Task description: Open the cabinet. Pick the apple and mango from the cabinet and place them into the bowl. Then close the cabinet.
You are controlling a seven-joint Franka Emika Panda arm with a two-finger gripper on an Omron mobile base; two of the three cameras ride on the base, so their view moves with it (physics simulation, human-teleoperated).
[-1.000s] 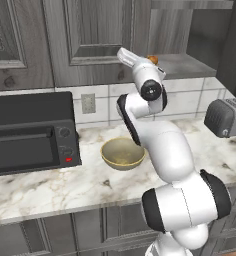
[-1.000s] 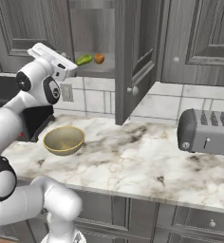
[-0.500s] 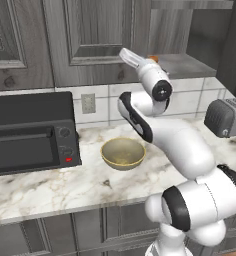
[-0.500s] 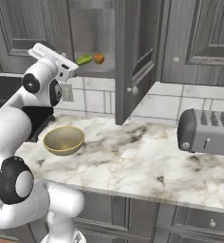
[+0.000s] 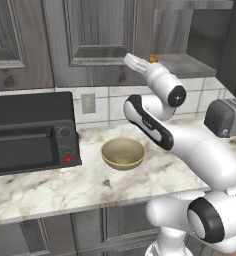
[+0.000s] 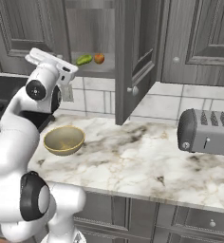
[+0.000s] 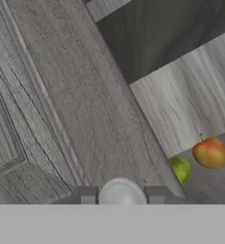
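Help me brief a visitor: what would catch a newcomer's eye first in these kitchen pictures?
The cabinet with one door swung open, showing the apple and the mango side by side on its shelf. Then the gripper, shut on the round knob of the slightly open door, and the empty bowl on the counter below.

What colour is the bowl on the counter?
The bowl is tan, a yellowish olive. It shows best in the right base view.

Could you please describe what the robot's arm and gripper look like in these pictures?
The arm is glossy white, built of rounded, tubular links with dark grey or black bands and round caps at the joints. The hand is a white block. The gripper has two small, dark grey, squared finger tips. No cables are visible, but there is small lettering on a dark band.
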